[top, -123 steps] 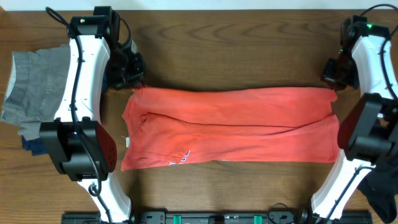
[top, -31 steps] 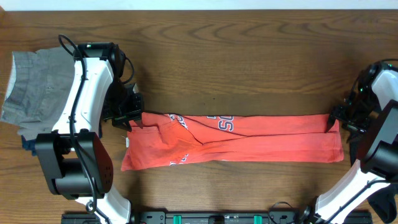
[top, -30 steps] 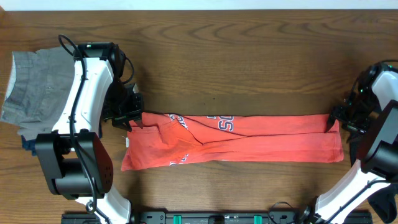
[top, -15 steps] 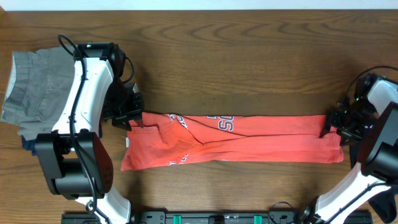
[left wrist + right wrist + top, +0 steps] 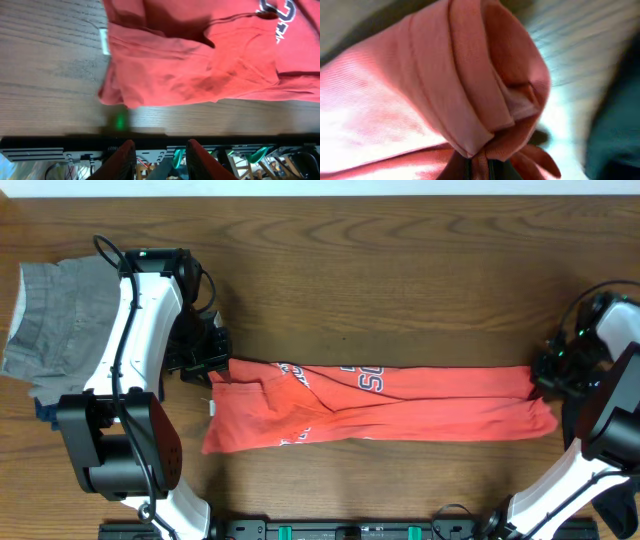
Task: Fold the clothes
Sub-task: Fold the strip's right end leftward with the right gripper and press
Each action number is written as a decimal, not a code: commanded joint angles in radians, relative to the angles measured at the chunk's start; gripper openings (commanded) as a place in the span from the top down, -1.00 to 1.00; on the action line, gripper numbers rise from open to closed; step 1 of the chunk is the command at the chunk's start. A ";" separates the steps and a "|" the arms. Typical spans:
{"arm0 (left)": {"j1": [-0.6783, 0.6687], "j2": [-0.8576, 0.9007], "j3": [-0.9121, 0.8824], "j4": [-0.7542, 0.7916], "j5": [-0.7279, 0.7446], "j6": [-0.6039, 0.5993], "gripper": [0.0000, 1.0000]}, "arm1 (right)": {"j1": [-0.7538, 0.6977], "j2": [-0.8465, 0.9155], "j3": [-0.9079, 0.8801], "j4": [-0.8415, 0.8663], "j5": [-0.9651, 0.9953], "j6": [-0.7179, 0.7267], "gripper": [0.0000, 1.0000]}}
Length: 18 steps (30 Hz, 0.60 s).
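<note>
My coral-red T-shirt (image 5: 400,405) lies as a long narrow band across the middle of the overhead frame, flat on the wooden table (image 5: 380,270). White-and-dark lettering (image 5: 370,380) shows along its upper edge, left of centre.

At the band's right end my right gripper (image 5: 541,384) is clamped down on the cloth. In the right wrist view a thick roll of folded layers fills the picture and narrows to a pinch at the bottom centre, where my jaws meet on it.

My left gripper (image 5: 213,370) sits at the band's upper left corner, hovering well above the cloth. In the left wrist view its fingers (image 5: 123,156) poke up at the bottom edge, partly apart and tinged red. The shirt's bunched left end and a small white tag (image 5: 104,42) show higher in that frame. No cloth is caught between the fingers.

A grey garment (image 5: 55,315) lies in the upper left of the overhead frame, on the far side of my left arm (image 5: 135,310) and apart from the shirt. A bit of blue cloth (image 5: 45,412) peeks out at its lower edge.
</note>
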 commanded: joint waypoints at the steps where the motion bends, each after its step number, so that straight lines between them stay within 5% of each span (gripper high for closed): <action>1: 0.005 -0.008 -0.001 -0.002 -0.012 -0.006 0.31 | -0.031 -0.003 0.146 -0.076 0.032 0.037 0.98; 7: 0.005 -0.008 -0.001 0.017 -0.011 -0.010 0.31 | 0.004 -0.009 0.307 -0.288 0.032 0.035 0.97; 18: 0.005 -0.008 -0.001 0.046 -0.004 -0.013 0.31 | 0.285 -0.046 0.306 -0.346 0.044 0.081 0.97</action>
